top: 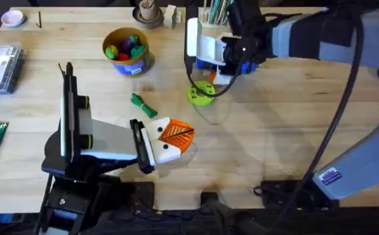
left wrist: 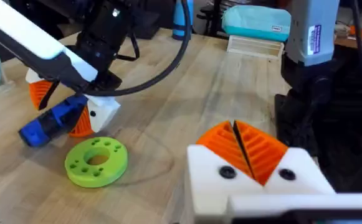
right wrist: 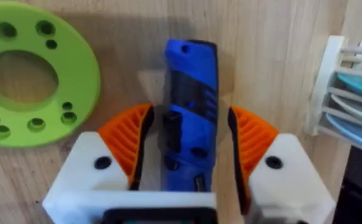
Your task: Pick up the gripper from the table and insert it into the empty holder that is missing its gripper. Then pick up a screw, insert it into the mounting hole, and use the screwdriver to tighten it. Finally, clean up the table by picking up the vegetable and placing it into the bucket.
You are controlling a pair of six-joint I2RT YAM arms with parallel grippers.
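Overhead, the right gripper (top: 223,65) sits at upper centre of the frame, its orange pads open on either side of the blue screwdriver (top: 210,64) just above the lime-green disc (top: 201,93). The left gripper (top: 171,139) rests at lower centre with its pads pressed together. The dark-green vegetable (top: 143,105) lies between them, below the bucket (top: 126,50) at upper left.

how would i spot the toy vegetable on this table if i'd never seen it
Start at the round yellow bucket of colourful toys toward the far side of the wooden table. Just nearer the arms' bases lies the vegetable, small, dark green and elongated. The lime-green disc beside it is round with holes.
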